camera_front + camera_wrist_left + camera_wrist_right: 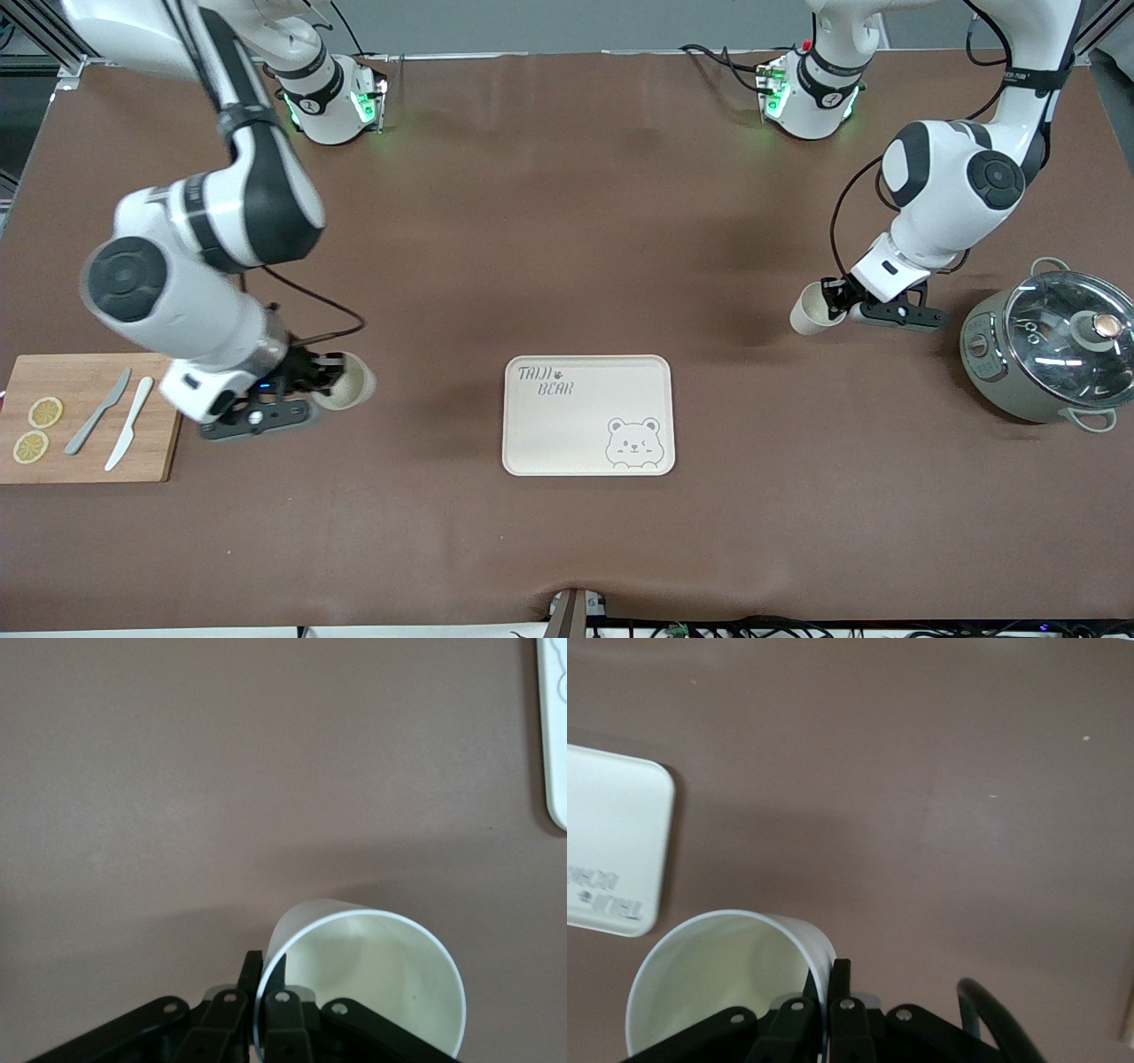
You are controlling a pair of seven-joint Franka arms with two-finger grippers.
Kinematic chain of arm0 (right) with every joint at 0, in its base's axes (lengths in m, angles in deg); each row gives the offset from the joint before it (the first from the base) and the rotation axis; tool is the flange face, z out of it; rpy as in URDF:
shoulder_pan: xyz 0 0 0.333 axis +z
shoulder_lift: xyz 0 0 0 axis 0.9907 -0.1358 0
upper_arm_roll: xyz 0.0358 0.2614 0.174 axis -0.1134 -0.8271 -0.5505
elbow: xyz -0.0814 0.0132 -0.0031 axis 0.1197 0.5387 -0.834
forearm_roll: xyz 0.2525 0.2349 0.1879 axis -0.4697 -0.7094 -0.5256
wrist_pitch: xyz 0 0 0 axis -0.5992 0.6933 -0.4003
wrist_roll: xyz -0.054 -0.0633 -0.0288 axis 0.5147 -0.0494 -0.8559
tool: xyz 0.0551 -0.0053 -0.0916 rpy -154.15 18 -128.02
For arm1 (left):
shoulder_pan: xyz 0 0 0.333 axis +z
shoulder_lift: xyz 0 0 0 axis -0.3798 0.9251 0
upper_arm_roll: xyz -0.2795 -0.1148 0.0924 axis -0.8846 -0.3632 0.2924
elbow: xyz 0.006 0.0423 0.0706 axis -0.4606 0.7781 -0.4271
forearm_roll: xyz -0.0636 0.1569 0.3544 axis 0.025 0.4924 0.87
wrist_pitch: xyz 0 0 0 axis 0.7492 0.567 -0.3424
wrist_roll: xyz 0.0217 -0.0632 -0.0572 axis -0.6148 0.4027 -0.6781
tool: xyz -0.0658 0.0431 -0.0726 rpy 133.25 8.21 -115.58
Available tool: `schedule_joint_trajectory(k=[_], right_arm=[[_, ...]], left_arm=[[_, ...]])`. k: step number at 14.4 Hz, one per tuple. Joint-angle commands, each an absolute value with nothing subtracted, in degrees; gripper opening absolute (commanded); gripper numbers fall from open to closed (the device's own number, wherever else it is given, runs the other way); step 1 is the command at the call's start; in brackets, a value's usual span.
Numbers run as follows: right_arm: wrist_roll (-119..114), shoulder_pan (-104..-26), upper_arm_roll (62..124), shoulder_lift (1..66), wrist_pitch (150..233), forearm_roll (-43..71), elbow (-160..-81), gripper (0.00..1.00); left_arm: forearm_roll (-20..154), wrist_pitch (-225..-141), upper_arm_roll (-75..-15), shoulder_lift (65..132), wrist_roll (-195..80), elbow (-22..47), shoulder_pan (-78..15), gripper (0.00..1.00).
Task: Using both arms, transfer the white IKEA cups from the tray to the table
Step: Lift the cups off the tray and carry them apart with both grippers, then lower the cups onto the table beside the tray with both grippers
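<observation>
My left gripper (834,300) is shut on the rim of one white cup (811,310), held tilted above the brown table toward the left arm's end. In the left wrist view the cup (372,983) has its wall pinched between the two fingers of the left gripper (263,973). My right gripper (326,377) is shut on the rim of the other white cup (347,381), held tilted over the table beside the cutting board. In the right wrist view that cup (718,979) is pinched by the right gripper (826,979). Both cups look empty.
A cream bear-print tray (588,415) lies between the two grippers, nearer the front camera; its corners show in the left wrist view (554,735) and the right wrist view (611,850). A wooden cutting board (84,418) with two knives and lemon slices lies at the right arm's end. A lidded pot (1050,346) stands at the left arm's end.
</observation>
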State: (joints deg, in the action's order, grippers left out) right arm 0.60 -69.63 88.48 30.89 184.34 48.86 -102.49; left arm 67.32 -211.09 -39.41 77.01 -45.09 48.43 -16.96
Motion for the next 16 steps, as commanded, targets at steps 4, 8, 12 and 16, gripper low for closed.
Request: schedule_joint_trajectory(k=[4,8,12,16], right_arm=[[-16.8,-79.8,87.3,34.7,188.1,48.2,-110.9,0.00],[-26.6,-84.0,87.3,36.6,205.8,47.9,-125.1,0.00],[-34.4,-87.2,87.3,35.4,209.8,42.0,-127.8,0.00],[-39.1,-88.7,87.3,33.2,213.9,39.5,-129.3,0.00]], left_arm=[[66.2,-216.8,-39.6,82.1,-40.7,48.9,-15.2,0.00],[66.2,-219.2,-39.6,84.5,-36.0,48.6,-12.4,0.00],[66.7,-223.6,-39.5,88.3,-34.6,48.2,-11.9,0.00],[66.7,-226.4,-39.5,90.3,-33.8,48.2,-11.9,0.00]])
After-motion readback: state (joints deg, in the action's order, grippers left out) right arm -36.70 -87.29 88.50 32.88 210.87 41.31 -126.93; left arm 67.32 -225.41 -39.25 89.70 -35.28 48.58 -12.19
